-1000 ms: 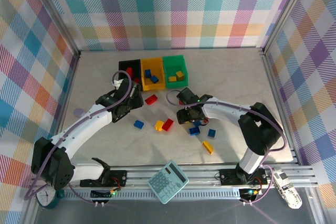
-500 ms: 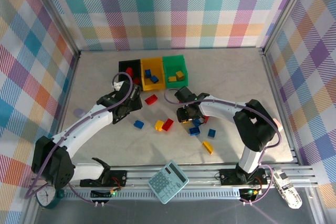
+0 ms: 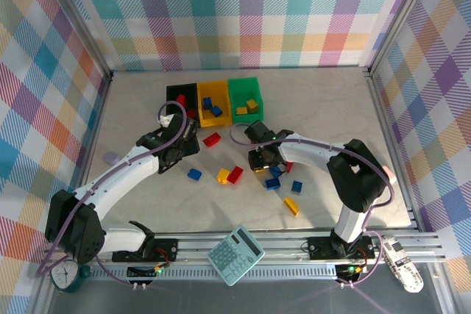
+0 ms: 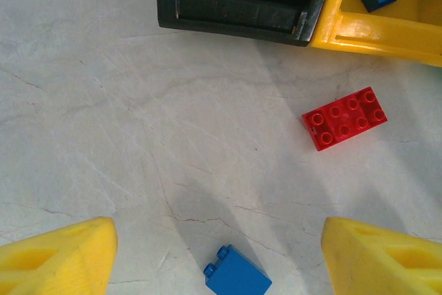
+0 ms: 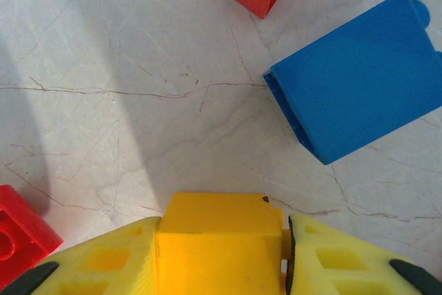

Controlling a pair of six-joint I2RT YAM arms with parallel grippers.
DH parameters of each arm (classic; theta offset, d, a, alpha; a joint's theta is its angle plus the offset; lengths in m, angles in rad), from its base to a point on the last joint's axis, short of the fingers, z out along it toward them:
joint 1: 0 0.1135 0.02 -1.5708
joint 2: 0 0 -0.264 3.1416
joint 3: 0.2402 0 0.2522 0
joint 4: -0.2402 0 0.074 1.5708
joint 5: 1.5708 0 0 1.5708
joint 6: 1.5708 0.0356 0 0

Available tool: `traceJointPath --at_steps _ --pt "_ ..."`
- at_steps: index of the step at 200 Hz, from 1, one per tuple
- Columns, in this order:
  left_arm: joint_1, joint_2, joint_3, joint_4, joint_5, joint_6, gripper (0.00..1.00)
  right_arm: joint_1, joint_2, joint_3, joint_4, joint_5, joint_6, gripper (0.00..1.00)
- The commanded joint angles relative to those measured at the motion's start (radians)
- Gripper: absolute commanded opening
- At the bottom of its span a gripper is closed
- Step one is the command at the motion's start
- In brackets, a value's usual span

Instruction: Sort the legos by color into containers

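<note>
While both arms reached over the table [image 3: 324, 108], the top view showed black [image 3: 179, 93], yellow [image 3: 212, 102] and green [image 3: 245, 98] bins side by side at the far side, loose legos nearer.

Left wrist: the left gripper [image 4: 219, 257] stood wide open, empty, above a blue lego [image 4: 237, 280]; a red lego [image 4: 345, 119] lay near the bins.

Right wrist: the right gripper [image 5: 219, 257] was closing on a yellow lego [image 5: 219, 246], apparently just above the table.

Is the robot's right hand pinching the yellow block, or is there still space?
Still space. In the right wrist view, the right gripper is still closing its fingers around the yellow lego, with a thin gap showing at the right finger.
</note>
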Motion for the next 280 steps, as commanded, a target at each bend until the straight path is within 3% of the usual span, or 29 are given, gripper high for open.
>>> traceJointPath --at_steps 1,64,116,149,174,205,238,280 --pt "-0.022 -0.033 0.002 -0.032 -0.015 0.000 0.78 0.005 -0.062 0.053 -0.030 -0.005 -0.044 0.37" --pt "-0.071 -0.034 -0.015 -0.036 -0.021 -0.016 0.78 -0.089 -0.035 0.332 -0.066 -0.017 -0.186 0.37" --pt "-0.101 -0.084 -0.008 -0.080 -0.037 -0.014 0.78 -0.189 0.189 0.628 -0.010 -0.084 -0.243 0.36" --pt "-0.107 -0.122 -0.018 -0.106 -0.053 -0.017 0.78 -0.212 0.331 0.803 -0.072 -0.096 -0.266 0.36" --pt "-0.108 -0.142 -0.029 -0.117 -0.066 -0.018 0.79 -0.212 0.332 0.788 -0.063 -0.126 -0.265 0.37" --pt "-0.108 -0.140 -0.019 -0.127 -0.081 -0.013 0.79 -0.195 0.278 0.668 -0.003 -0.222 -0.245 0.45" --pt "-0.108 -0.143 -0.016 -0.127 -0.091 -0.010 0.79 -0.132 0.251 0.563 0.031 -0.217 -0.205 0.57" --pt "-0.108 -0.147 -0.018 -0.136 -0.097 -0.010 0.79 -0.059 0.256 0.492 0.074 -0.199 -0.167 0.63"
